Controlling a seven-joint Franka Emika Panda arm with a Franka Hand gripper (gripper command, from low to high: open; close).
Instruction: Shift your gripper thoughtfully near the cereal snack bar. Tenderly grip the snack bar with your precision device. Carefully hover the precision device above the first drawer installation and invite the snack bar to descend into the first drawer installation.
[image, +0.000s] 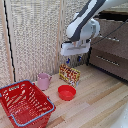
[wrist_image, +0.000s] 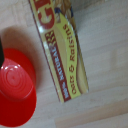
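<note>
The cereal snack bar (image: 69, 75) is a yellow and red box standing on the wooden surface, just behind the red bowl. In the wrist view the snack bar (wrist_image: 65, 55) runs diagonally, with its print facing the camera. My gripper (image: 73, 61) hangs directly above the box's far end, a short gap over it. Its two dark fingers stand apart with nothing between them, so it is open. The first drawer installation (image: 111, 50) is the dark brown cabinet with silver bar handles at the exterior view's right, behind the arm.
A red bowl (image: 66, 92) sits right in front of the box and shows beside it in the wrist view (wrist_image: 15, 92). A pink mug (image: 44, 80) stands further toward the exterior view's left. A red mesh basket (image: 25, 104) fills the near left corner. A slatted screen (image: 35, 35) backs the scene.
</note>
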